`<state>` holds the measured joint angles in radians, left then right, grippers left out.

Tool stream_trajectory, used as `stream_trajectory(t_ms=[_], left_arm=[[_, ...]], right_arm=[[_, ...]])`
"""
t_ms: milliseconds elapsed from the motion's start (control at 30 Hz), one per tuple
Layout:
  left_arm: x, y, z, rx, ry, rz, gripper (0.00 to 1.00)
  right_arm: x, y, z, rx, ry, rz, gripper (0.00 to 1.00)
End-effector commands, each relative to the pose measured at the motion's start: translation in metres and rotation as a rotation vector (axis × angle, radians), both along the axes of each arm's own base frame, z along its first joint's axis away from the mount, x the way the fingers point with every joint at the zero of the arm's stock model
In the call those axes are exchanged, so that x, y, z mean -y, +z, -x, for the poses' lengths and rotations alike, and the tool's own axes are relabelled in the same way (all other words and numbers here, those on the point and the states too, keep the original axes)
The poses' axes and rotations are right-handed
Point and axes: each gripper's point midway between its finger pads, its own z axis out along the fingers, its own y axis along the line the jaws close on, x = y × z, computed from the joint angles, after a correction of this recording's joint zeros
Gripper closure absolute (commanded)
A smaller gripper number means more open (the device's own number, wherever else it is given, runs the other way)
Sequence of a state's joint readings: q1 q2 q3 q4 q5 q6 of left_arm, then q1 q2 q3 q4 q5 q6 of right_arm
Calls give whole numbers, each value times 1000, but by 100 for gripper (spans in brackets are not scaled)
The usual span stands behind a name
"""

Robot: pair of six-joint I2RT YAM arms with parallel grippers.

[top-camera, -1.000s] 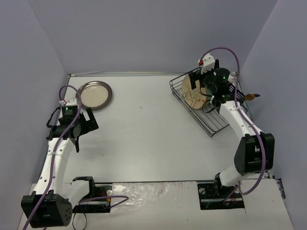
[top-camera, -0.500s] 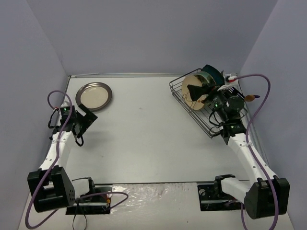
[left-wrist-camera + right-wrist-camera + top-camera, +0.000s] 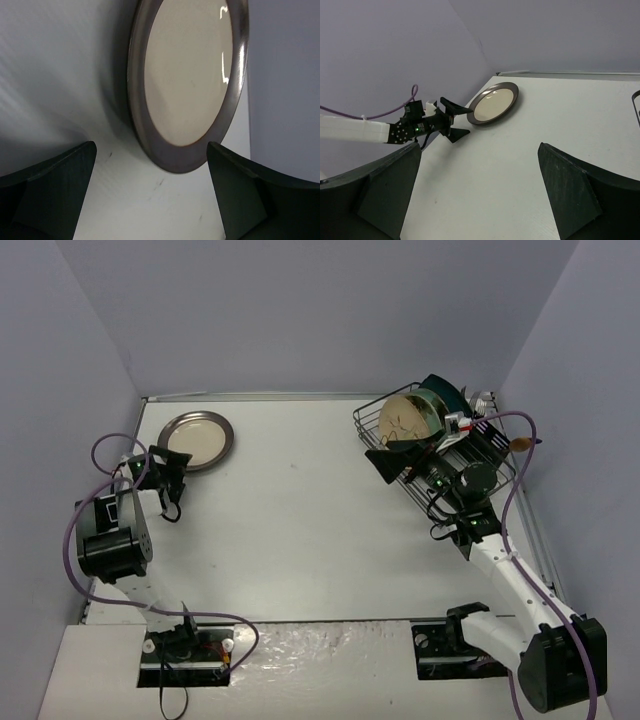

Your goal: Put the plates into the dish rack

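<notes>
A cream plate with a dark-grey rim (image 3: 197,440) lies flat at the table's back left. It also shows in the left wrist view (image 3: 190,85) and the right wrist view (image 3: 494,104). My left gripper (image 3: 176,483) is open and empty, its jaws just short of the plate's near rim (image 3: 150,200). The black wire dish rack (image 3: 358,421) stands at the back right. A cream floral plate (image 3: 408,418) and a dark teal plate (image 3: 445,398) stand upright in it. My right gripper (image 3: 392,462) is open and empty in front of the rack, facing the table (image 3: 480,200).
Purple walls close the table on the left, back and right. A wooden-handled utensil (image 3: 522,443) sticks out at the rack's far right end. The left arm's purple cable (image 3: 110,445) loops beside the plate. The left gripper (image 3: 454,120) shows in the right wrist view.
My right gripper has drawn back out of the rack, leaving the cream floral plate standing there, and turned towards the table. My left arm has folded back, its gripper coming down open to the grey-rimmed plate.
</notes>
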<state>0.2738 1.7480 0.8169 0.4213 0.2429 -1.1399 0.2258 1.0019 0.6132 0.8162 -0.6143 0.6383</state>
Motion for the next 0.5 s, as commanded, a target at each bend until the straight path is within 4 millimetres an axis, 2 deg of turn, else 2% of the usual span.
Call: stream_trajectory(t_ms=[0, 100, 233, 467], left_arm=[[-16, 25, -43, 169, 51, 22, 10], [-19, 9, -52, 141, 61, 40, 13], [-22, -12, -56, 95, 70, 47, 23], [-24, -31, -51, 46, 77, 38, 64]], right_arm=[[-9, 40, 16, 160, 65, -7, 0], [-10, 40, 17, 164, 69, 3, 0], [-11, 39, 17, 166, 68, 14, 0], [-13, 37, 16, 168, 74, 25, 0]])
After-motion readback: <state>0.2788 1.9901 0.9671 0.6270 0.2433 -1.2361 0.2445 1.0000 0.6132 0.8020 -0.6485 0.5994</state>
